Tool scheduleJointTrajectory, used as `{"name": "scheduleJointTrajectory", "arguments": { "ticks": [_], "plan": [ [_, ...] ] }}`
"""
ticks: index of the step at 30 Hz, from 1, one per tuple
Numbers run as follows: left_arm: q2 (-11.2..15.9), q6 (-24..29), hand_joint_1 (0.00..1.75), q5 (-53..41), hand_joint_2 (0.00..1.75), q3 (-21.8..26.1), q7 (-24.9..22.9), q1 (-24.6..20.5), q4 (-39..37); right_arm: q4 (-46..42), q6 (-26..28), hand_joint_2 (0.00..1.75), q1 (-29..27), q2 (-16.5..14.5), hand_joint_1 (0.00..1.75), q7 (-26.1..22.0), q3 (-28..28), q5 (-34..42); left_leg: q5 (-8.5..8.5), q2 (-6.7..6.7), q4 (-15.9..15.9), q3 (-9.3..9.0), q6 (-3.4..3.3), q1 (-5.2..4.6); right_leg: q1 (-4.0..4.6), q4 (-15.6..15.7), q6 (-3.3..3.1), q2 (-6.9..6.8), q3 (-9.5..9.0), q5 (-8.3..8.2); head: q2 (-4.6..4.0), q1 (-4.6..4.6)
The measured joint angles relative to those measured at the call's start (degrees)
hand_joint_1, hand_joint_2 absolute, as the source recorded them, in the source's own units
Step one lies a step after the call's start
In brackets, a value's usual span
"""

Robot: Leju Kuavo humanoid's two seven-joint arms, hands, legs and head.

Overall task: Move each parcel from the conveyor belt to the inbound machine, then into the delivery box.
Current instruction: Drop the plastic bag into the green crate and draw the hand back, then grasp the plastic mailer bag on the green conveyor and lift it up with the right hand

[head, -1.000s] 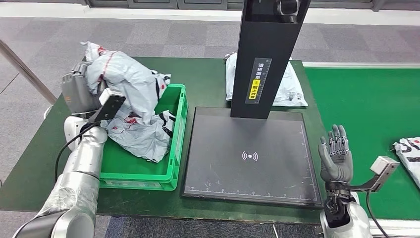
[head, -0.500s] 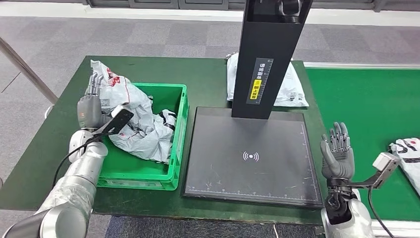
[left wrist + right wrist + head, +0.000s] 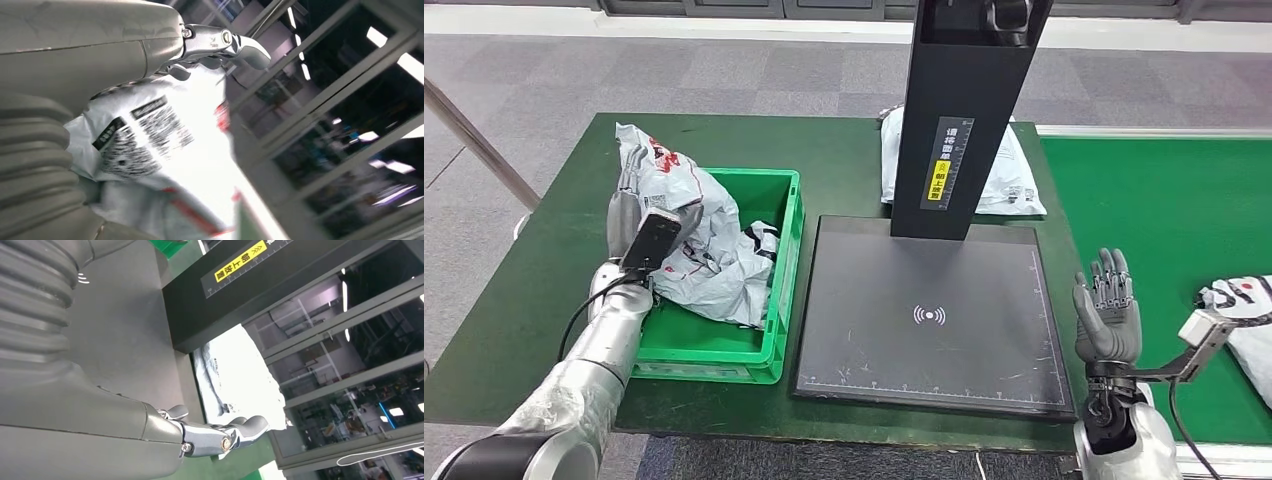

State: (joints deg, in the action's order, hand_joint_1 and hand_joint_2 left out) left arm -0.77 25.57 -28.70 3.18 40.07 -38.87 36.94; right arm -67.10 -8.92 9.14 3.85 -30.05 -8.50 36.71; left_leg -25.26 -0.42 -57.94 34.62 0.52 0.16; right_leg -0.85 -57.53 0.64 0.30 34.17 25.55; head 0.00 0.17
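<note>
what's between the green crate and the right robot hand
In the head view, the inbound machine's black scan plate fills the stretch between the green crate and the right robot hand; nothing lies on the plate.

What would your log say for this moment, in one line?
left hand: holds grey plastic parcel over green plastic crate | right hand: open, raised

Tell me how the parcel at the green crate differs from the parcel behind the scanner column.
The parcel at the green crate is crumpled, draped over the crate's rim, with the left hand against it. The parcel behind the scanner column lies flat on the table, untouched and partly hidden. Both are grey-white printed bags.
</note>
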Motion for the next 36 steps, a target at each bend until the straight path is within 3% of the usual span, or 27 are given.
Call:
{"name": "scheduleJointTrajectory", "arguments": {
  "ticks": [2, 7, 14, 17, 22, 27, 31, 36],
  "plan": [
    [0.84, -2.00, 0.00, 8.55, 1.75, -4.08, 0.14, 0.98, 4.17, 0.00, -0.16, 1.75, -0.21, 0.01, 0.00, -0.08, 0.00, 0.21, 0.00, -0.01, 0.00, 0.01, 0.00, 0.00, 0.00, 0.00, 0.00, 0.00, 0.01, 0.00, 0.00, -0.02],
    [1.66, -9.07, 0.00, 21.70, 1.75, -10.97, 0.23, 2.29, 13.13, 0.00, -0.84, 1.75, -0.26, 0.02, 0.00, -0.14, 0.00, 0.48, 0.00, -0.10, 0.00, 0.03, -0.01, 0.00, 0.00, 0.02, 0.00, -0.07, 0.00, 0.00, 0.00, -0.02],
    [1.09, -13.17, 0.00, 25.94, 1.75, -14.33, 0.23, 2.64, 18.30, 0.00, -0.89, 1.75, -0.24, 0.02, 0.00, -0.13, 0.00, 0.46, 0.00, 0.02, -0.01, 0.02, -0.01, -0.01, -0.01, 0.02, -0.03, 0.01, 0.06, -0.05, 0.00, -0.02],
    [0.01, -16.69, 0.00, 28.24, 1.75, -15.28, 0.23, 2.61, 19.61, 0.00, -0.90, 1.75, -0.23, 0.02, 0.00, -0.11, 0.00, 0.34, 0.01, -0.01, -0.01, 0.02, 0.00, -0.01, -0.01, 0.02, -0.03, -0.02, 0.05, -0.05, 0.00, -0.02],
    [-1.98, -18.11, 0.00, 28.38, 1.75, -16.97, 0.22, 2.53, 20.12, 0.00, -0.85, 1.75, -0.27, -0.05, 0.00, -0.17, 0.00, -0.08, 0.01, -0.02, -0.01, 0.03, 0.00, -0.01, -0.01, 0.01, -0.03, -0.02, 0.04, -0.05, 0.00, -0.01],
    [-4.80, -20.19, 0.00, 27.84, 1.75, -19.92, -0.74, 2.13, 19.08, -0.01, 0.73, 1.75, -0.31, -0.51, 0.00, -0.72, 0.11, -3.00, 0.01, -0.07, -0.02, 0.05, -0.01, -0.02, -0.01, 0.02, -0.03, -0.06, 0.04, -0.05, 0.00, -0.01],
    [-8.62, -21.38, 0.00, 29.06, 1.75, -23.13, -1.60, 1.47, 15.85, 0.90, 3.19, 1.75, 1.12, -0.93, 0.00, -2.04, 1.27, -6.69, 0.01, -0.10, -0.02, 0.06, -0.01, -0.02, -0.02, 0.03, -0.02, -0.08, 0.01, -0.06, 0.00, -0.01],
    [-13.17, -18.64, 0.00, 30.93, 1.75, -28.10, -2.27, 0.19, 7.53, 4.16, 6.49, 1.75, 3.57, -1.02, 0.00, -5.16, 4.49, -12.60, 0.01, -0.09, -0.03, 0.06, -0.01, -0.03, -0.03, 0.04, 0.00, -0.06, 0.01, -0.08, 0.00, -0.01]
  ]
}}
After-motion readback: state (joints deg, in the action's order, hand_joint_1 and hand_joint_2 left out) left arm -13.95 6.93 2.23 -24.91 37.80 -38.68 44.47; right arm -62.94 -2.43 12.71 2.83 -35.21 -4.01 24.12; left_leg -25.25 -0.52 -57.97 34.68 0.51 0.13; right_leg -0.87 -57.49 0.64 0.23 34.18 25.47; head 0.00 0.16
